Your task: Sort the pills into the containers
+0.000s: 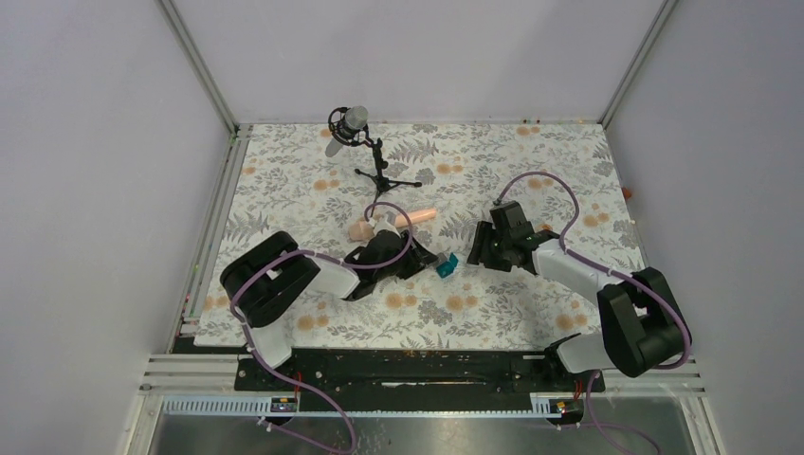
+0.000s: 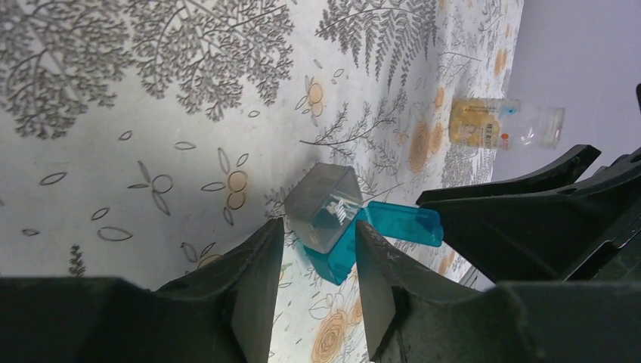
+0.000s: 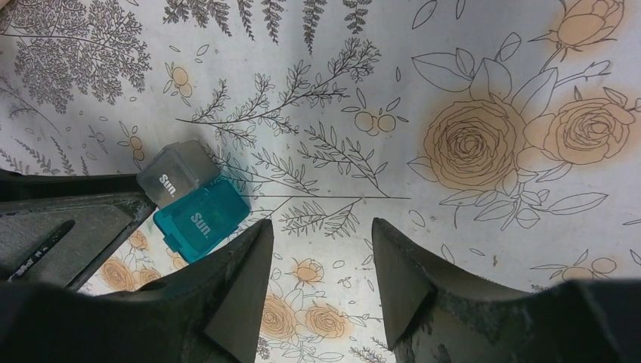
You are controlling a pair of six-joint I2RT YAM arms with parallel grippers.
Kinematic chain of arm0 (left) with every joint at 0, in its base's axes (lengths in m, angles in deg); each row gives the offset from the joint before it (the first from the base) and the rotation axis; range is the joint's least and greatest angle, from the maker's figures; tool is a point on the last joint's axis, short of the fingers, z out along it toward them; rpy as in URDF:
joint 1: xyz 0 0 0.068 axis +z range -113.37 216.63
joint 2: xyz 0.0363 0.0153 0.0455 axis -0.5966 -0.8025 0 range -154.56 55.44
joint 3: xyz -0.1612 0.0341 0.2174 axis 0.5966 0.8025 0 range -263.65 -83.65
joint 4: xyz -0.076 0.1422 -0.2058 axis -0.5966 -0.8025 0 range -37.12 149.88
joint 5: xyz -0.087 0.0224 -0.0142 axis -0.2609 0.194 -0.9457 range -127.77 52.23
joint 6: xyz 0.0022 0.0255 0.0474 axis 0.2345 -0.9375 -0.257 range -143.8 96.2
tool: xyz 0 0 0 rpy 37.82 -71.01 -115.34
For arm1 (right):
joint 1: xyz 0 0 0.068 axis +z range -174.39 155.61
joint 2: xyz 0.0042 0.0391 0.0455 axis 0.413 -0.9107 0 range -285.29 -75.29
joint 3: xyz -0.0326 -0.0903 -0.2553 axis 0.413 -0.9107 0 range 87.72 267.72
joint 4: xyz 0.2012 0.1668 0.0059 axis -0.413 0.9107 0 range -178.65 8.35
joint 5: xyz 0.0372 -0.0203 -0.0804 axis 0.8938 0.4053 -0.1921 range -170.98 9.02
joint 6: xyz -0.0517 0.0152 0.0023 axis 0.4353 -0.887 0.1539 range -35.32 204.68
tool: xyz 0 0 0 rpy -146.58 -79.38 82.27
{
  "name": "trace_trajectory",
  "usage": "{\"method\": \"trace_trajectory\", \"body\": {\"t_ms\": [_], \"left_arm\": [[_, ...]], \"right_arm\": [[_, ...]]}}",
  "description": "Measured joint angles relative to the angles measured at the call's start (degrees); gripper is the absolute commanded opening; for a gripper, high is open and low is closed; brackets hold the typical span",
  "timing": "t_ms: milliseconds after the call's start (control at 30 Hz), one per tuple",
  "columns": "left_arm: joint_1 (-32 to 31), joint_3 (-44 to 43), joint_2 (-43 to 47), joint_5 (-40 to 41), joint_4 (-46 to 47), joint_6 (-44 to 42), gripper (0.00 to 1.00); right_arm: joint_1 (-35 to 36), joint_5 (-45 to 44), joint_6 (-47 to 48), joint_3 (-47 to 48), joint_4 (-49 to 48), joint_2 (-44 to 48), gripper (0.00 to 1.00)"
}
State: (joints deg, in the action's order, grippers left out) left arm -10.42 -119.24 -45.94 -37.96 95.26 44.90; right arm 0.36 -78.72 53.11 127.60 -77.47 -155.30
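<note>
**If I pinch crooked, it skids**

While both pairs of my jaws stand apart, the teal-and-grey box (image 2: 326, 206) lies just ahead of my left gripper (image 2: 317, 236), lid swung out; my right gripper (image 3: 321, 227) hovers beside the box. A lopsided squeeze could flip it.

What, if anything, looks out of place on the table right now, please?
The tiny teal-and-grey cube-shaped pill box lies with its teal flap swung open. Behind it, the small amber translucent bottle seems to lie on its side, though the tilted wrist view leaves that uncertain.
</note>
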Motion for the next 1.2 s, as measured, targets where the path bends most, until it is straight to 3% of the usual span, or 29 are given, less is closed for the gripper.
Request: {"method": "trace_trajectory", "body": {"t_ms": [667,1200], "left_arm": [[-2.32,-9.46,-0.63,5.84,-17.33,-0.92,0.34],[-2.47,-10.88,-0.74,6.25,-19.65,0.2,0.27]], "right_arm": [[0.0,3.1,0.07,0.0,-2.1,-3.02,0.61],[0.0,12.98,-1.73,-0.13,-10.56,-7.3,0.64]]}}
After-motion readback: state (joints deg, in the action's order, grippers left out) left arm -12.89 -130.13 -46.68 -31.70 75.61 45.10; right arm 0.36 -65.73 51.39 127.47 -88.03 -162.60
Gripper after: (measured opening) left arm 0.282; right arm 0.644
